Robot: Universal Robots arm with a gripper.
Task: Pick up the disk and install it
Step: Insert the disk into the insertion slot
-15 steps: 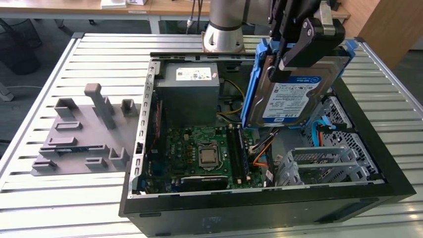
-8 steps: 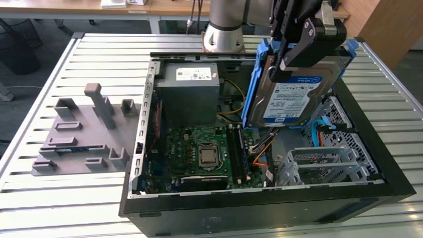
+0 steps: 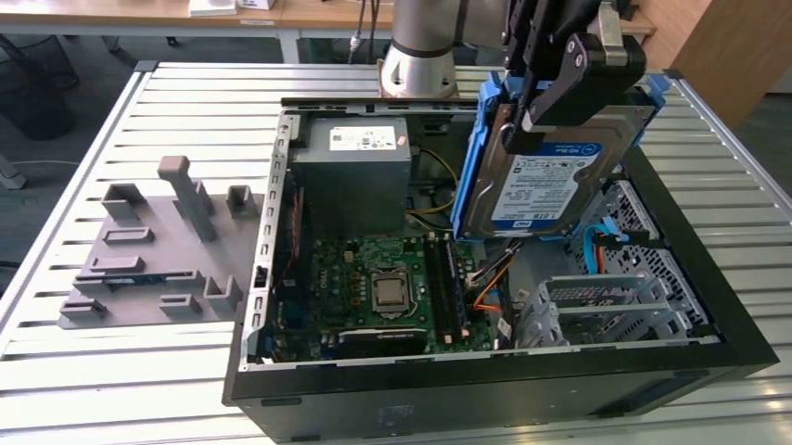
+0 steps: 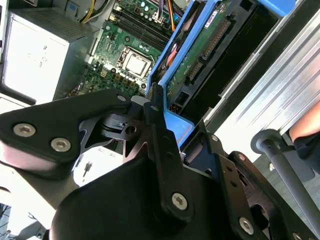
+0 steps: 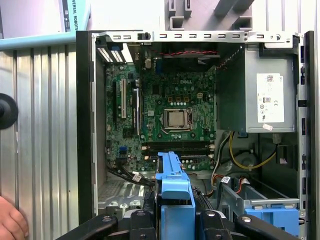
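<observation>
The pincer point(image 3: 535, 116) is clamped on the hard disk point(image 3: 544, 185) by its blue carrier point(image 3: 469, 176), dangling it on edge, label out, over the open PC case point(image 3: 495, 389). My guess is it's held upright to clear the case walls and line up with the metal drive cage point(image 3: 619, 306) below the pincer.

Exterior view high over case point(image 3: 495, 394), both wrist views close (sharing motherboard point(image 5: 150, 112) point(image 4: 107, 49))

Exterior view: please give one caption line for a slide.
The gripper holds the disk over the open computer case.
</observation>
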